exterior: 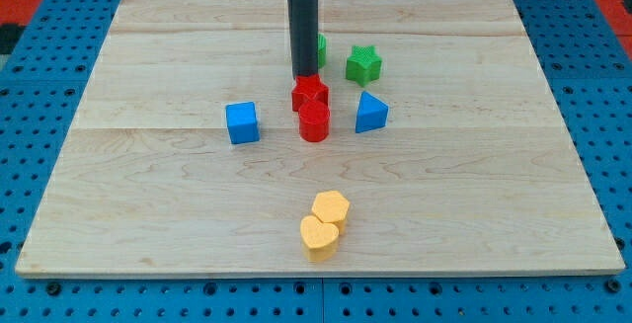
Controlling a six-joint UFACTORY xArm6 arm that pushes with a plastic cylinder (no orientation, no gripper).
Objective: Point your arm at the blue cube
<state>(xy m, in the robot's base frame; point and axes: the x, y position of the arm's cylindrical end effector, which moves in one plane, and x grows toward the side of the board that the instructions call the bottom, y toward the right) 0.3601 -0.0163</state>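
Observation:
The blue cube [242, 122] sits left of the board's middle. My rod comes down from the view's top and my tip [303, 75] ends just above a red star-like block [310, 93], up and to the right of the blue cube, well apart from it. A red cylinder [314, 122] touches the red block from below. A blue triangular block [370, 113] lies right of the red pair. A green star [363, 63] lies right of the rod. A green block [321, 49] is mostly hidden behind the rod.
Two yellow blocks touch near the view's bottom middle: a hexagon [331, 207] and a heart [319, 238]. The wooden board [148, 195] lies on a blue pegboard surface.

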